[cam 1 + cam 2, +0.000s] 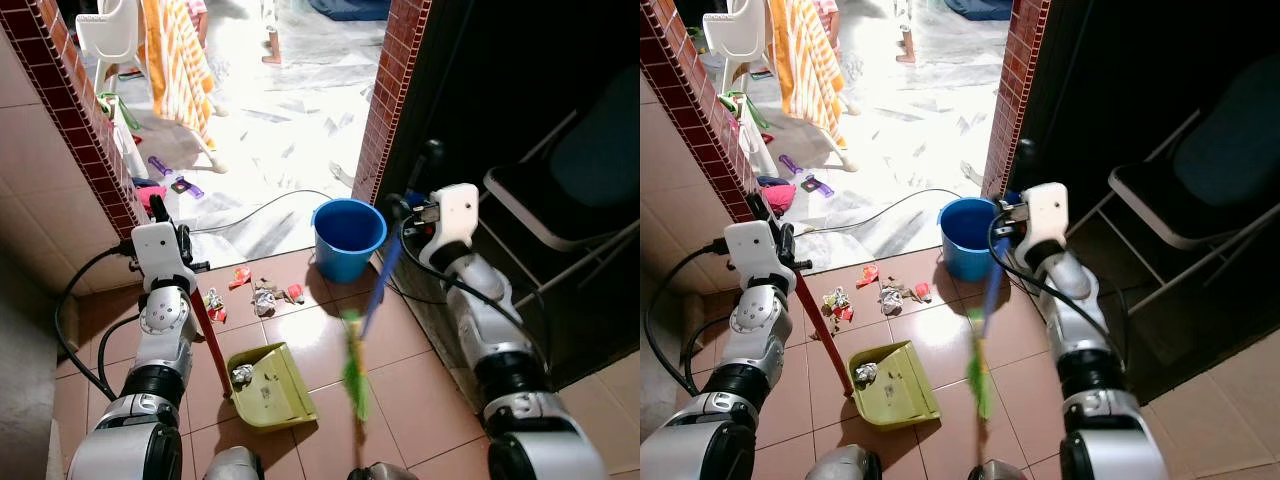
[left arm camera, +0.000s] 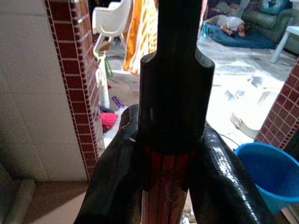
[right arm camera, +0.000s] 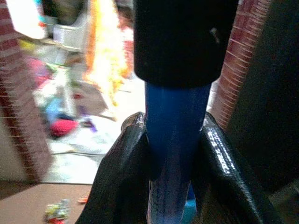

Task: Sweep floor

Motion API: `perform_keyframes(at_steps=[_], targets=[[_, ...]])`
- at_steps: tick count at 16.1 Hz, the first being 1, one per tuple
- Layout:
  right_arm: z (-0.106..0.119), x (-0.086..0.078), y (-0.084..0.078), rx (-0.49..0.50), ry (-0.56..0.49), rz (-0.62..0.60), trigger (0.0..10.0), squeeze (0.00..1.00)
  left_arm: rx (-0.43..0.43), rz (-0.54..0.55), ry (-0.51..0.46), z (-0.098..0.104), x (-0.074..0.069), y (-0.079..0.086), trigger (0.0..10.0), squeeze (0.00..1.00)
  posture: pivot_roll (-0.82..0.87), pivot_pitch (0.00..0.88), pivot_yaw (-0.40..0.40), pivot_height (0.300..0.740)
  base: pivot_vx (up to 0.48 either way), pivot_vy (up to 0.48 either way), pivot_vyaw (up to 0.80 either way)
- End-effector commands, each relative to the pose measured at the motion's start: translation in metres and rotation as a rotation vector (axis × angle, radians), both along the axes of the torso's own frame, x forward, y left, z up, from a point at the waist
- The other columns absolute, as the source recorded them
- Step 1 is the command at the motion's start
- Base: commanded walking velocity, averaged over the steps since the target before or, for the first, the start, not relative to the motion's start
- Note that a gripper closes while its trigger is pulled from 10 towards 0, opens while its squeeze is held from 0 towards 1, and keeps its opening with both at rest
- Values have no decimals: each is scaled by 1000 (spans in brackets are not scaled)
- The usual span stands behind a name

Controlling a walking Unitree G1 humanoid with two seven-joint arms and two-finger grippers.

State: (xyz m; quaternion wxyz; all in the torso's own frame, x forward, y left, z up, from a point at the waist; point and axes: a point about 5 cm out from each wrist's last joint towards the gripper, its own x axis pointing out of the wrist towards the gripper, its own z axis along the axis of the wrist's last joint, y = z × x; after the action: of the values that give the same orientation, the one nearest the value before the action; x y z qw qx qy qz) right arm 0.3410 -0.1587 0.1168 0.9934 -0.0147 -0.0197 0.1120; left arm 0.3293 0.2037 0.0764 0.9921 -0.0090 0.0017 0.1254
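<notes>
Here the left gripper (image 1: 186,262) is clenched on the red handle (image 1: 212,338) of the dustpan (image 1: 270,386); in the left wrist view both black fingers (image 2: 117,182) press against the red shaft just below its black cap. The handle slants down and toward the robot from that grip, and the yellow-green pan sits flat on the brown tile floor (image 1: 420,390) with its mouth facing right, toward the broom. A little grey debris already lies in the pan's back corner, by the handle's foot.

Just past the pan's far side, toward the doorway, lies the litter (image 1: 262,294): a loose row of crumpled scraps, red and grey, scattered across two tiles. The row runs roughly side to side, roughly square to the lip, and stands clear of it.

Right of the pan, the broom's (image 1: 368,315) green bristles (image 1: 354,375) hang blurred over the floor, level with the pan and nearer the robot than the scraps. Its blue shaft rises up and to the right, its long axis leaning away from the pan.

Behind it, at the door's threshold, stands a blue bucket (image 1: 348,238).

The right gripper (image 1: 402,212) grasps the shaft near its top; the right wrist view shows its fingers (image 3: 219,177) closed round the blue tube below a black cap.

So the bristles probably have to bring the scraps round to the pan's right side, then sweep them left over the lip.
</notes>
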Motion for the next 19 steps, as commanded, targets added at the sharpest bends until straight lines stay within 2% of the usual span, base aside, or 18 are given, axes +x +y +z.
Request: perform_keyframes(at_steps=[1, 4, 6, 10, 11, 13, 14, 15, 16, 19], targets=[[-9, -3, -4, 12, 29, -68, 10000, 0, 35, -4, -117, 27, 9, 0, 10000, 0, -57, 0, -51, 740, 0, 0, 0], [-31, -13, -3, 24, 93, -152, 10000, 0, 68, 12, -214, 51, 11, 3, 10000, 0, -47, 0, -53, 740, 0, 0, 0], [-44, -19, -7, 17, 135, -222, 10000, 0, 75, 41, -326, 85, 13, 10, 10000, 0, -37, 0, -56, 740, 0, 0, 0], [-48, -18, -6, 38, 166, -231, 10000, 0, 41, 71, -488, 136, 17, 10, 10000, 0, -36, 0, -57, 740, 0, 0, 0], [-47, -17, -3, 45, 161, -223, 10000, 0, 19, 87, -547, 159, 18, 9, 10000, 0, -35, 0, -56, 740, 0, 0, 0], [-47, -17, 2, 76, 160, -213, 10000, 0, -10, 98, -604, 184, 20, 7, 10000, 0, -36, 0, -51, 740, 0, 0, 0], [-44, -16, 5, 87, 139, -205, 10000, 0, -72, 85, -616, 195, 23, 2, 10000, 0, -38, 0, -50, 740, 0, 0, 0], [-42, -16, 8, 78, 128, -191, 10000, 0, -31, 55, -643, 205, 23, -5, 10000, 0, -41, 0, -45, 740, 0, 0, 0], [-41, -16, 9, 88, 123, -189, 10000, 0, -15, 36, -657, 209, 22, -9, 10000, 0, -43, 0, -43, 740, 0, 0, -606], [-41, -16, 10, 103, 126, -179, 10000, 0, -45, 8, -641, 207, 21, -16, 10000, 0, -49, 0, -37, 740, 91, 0, -267]])
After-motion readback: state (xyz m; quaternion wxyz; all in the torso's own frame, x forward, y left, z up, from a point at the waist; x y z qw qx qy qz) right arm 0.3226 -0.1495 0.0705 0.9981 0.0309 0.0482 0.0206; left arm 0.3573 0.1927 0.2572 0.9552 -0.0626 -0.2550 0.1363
